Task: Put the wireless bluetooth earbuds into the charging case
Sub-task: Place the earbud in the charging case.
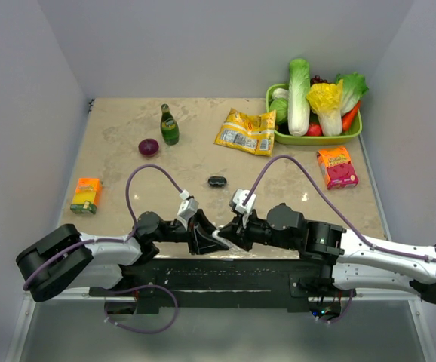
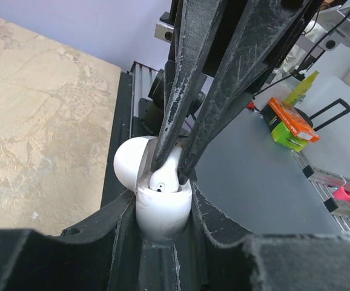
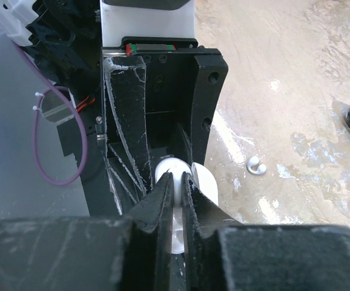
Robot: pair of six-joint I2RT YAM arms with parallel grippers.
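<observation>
Nearest the left wrist lens: the left hand (image 2: pixel 164 203), its two scuffed black fingers closed snugly on the sides of the smooth white oval plastic charging case (image 2: pixel 161 223), which stood mouth-up between them. The hinged lid (image 2: pixel 130 161) was swung back to the left, leaving the opening exposed. Judged reason for this hold: the case is small and slick and would likely skate under a push, so one hand served as a vice while the other did the fine work. From above came the right hand (image 2: pixel 171 168), its long black fingers drawn almost together and pinching the first earbud (image 2: pixel 165 180), tiny, glossy white plastic, by its upper part; the lower part sat inside the case mouth. Whether it was fully seated could not be told, as the fingertips hid the well. The right wrist view agreed: fingers near-parallel, only a thin white sliver between them, the case body just beyond the tips. The narrow pinch probably kept the bud upright for its well. The second earbud (image 3: pixel 257 165), same white plastic, lay loose on the mottled beige worktop (image 3: pixel 296 73), well apart from the case. Assessment: first insertion near its end, second bud not yet fetched. Risk: letting go before the bud dropped home could tip it out.
</observation>
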